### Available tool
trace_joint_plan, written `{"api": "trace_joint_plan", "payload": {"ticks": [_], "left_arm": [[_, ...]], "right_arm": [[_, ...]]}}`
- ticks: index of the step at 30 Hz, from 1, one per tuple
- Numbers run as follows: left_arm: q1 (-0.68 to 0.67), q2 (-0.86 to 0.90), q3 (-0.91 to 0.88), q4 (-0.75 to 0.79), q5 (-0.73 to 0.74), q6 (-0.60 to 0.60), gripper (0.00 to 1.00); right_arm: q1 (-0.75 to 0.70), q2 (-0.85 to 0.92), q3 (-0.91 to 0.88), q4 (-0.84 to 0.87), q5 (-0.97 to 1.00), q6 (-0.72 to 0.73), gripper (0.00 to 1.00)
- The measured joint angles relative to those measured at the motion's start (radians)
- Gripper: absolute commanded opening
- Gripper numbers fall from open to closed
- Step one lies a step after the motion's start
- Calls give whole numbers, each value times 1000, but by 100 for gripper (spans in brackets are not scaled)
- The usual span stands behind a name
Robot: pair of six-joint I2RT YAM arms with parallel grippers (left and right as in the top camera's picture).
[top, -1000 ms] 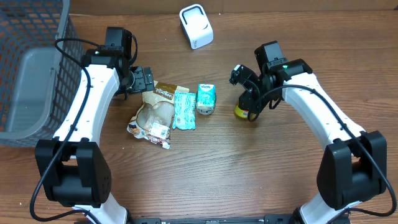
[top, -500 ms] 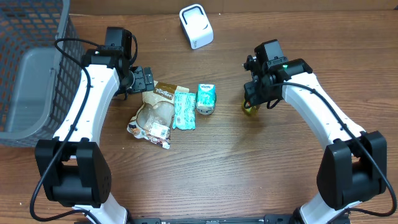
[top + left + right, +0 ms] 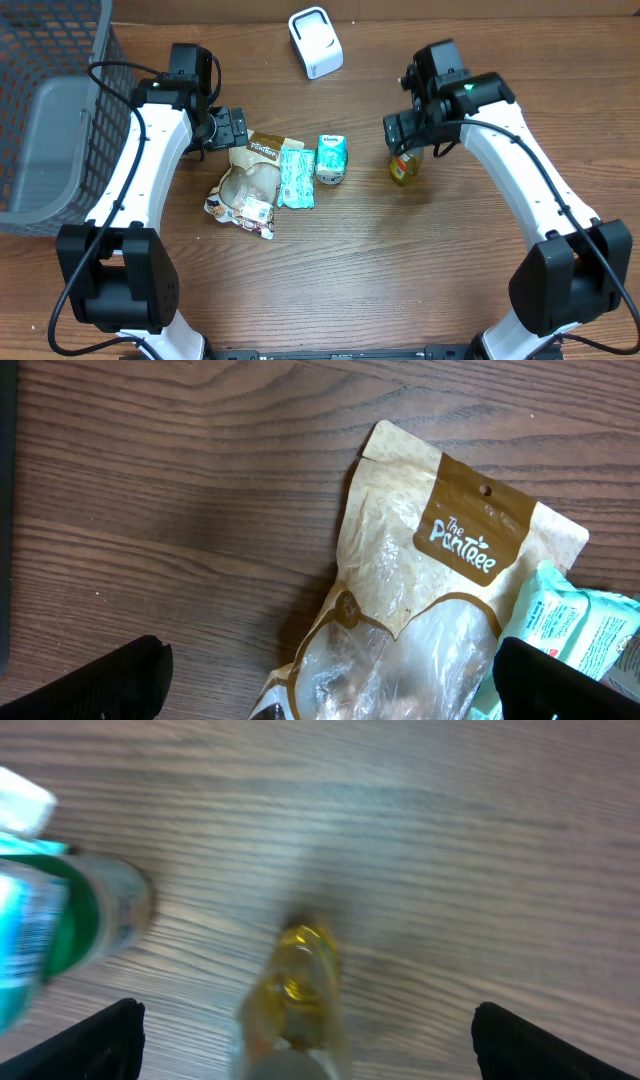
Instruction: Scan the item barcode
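White arm shells (image 3: pixel 130 180), black joints (image 3: pixel 187 66), black cables (image 3: pixel 112 67) along both, green dot (image 3: pixel 466 88), prob. LED, black fingers (image 3: pixel 90 680).

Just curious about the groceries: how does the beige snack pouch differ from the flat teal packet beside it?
The beige snack pouch is wider; the flat teal packet is a narrow strip. The pouch has a brown label and clear window; the packet is opaque teal and white. Both lie flat, side by side, on the wooden table.

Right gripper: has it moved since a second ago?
Yes. The right gripper has moved farther from the robot's base, nearer the level of the white scanner. Its jaws are now open above the yellow bottle.
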Motion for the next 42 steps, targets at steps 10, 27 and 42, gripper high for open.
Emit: {"api": "trace_joint_plan", "payload": {"ticks": [10, 27, 42], "left_arm": [[0, 0, 0, 0, 0, 0, 100], [0, 0, 0, 0, 0, 0, 100], [0, 0, 0, 0, 0, 0, 100]], "right_arm": [[0, 0, -2, -61, -64, 3, 64], [0, 0, -125, 54, 14, 52, 49], [0, 0, -127, 42, 13, 60, 56]]}}
